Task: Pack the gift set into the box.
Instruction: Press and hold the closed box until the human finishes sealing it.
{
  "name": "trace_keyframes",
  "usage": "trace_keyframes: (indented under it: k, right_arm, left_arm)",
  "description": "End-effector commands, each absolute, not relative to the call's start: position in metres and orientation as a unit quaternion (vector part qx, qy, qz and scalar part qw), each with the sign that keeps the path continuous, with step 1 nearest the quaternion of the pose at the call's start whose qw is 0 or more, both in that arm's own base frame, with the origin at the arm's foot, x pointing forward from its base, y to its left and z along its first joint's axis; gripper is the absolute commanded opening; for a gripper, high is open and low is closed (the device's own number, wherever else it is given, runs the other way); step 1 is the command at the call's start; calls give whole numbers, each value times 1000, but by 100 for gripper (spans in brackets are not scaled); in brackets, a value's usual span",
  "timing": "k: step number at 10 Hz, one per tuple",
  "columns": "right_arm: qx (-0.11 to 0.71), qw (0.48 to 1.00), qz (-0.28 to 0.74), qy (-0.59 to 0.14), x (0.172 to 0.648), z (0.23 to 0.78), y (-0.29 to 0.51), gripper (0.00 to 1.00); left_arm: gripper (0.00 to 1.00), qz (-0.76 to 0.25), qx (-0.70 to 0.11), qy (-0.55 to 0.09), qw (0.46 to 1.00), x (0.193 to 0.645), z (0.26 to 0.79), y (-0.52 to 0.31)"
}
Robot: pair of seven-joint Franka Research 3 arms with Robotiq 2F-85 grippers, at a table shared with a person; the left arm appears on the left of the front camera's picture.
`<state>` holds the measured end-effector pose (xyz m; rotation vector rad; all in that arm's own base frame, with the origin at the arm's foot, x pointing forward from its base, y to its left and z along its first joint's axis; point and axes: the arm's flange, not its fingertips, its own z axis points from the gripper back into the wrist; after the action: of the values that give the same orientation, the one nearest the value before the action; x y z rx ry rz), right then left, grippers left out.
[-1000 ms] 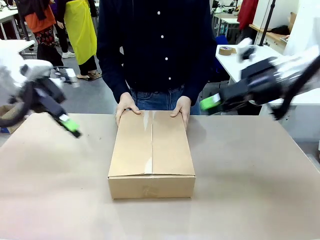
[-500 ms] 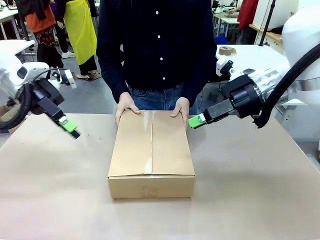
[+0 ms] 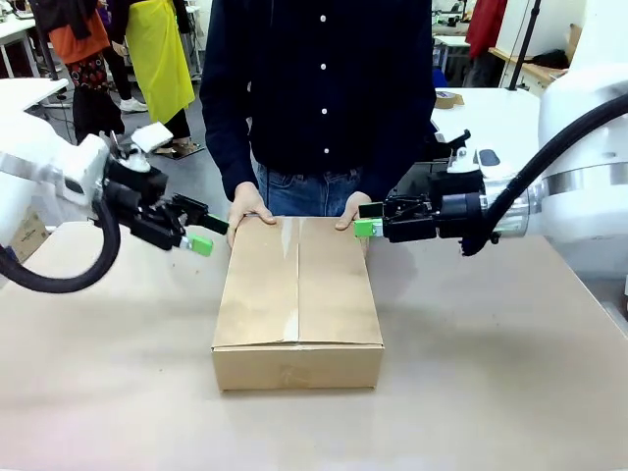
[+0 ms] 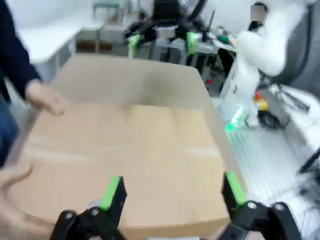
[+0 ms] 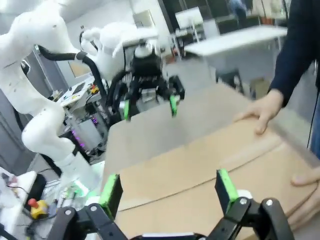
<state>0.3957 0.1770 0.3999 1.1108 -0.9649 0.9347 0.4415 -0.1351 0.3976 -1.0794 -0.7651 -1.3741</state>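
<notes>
- A large brown corrugated cardboard box (image 3: 297, 294) sits in the middle of the pale brown worktop (image 3: 491, 373). Its long side runs away from the robot.
- The box's top flaps lie flat and shut. Short bits of clear tape (image 3: 290, 280) show at the two ends of the centre seam.
- A person in a dark buttoned shirt stands at the far side with both hands on the box's far edge. One hand (image 3: 247, 208) is at the corner on the robot's left and the other hand (image 3: 355, 210) is at the opposite corner.
- The left tool (image 3: 208, 235) hangs above the worktop just beside the far-left corner of the box, near the person's hand. It points in towards the box.
- In the left wrist view its green-padded fingers (image 4: 112, 192) stand wide apart with nothing between them; the box top lies beyond them.
- The right tool (image 3: 367, 219) reaches in level from the other side, its tip close to the person's other hand at the far-right corner. Whether it touches hand or box cannot be told.
- Its own wrist view shows the jaws spread wide and empty, with the box lid ahead.
</notes>
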Motion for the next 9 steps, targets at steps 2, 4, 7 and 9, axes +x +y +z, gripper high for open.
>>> trace_keyframes:
  k: [2,4,7,9]
  right_arm:
    - [488,644,410,-424,396,400,177,100]
    - [482,644,417,-423,399,381,177,100]
    - [475,544,534,-440,427,349,219,100]
    - [460,539,555,-435,438,337,237,100]
  left_arm:
    - [100,-588,-462,-327,579,441,398,-135]
    - [100,-622,-442,-364,534,440,379,-142]
    - [100,-562,-415,-467,542,444,352,-150]
    - [100,-567,-386,-480,546,439,341,-156]
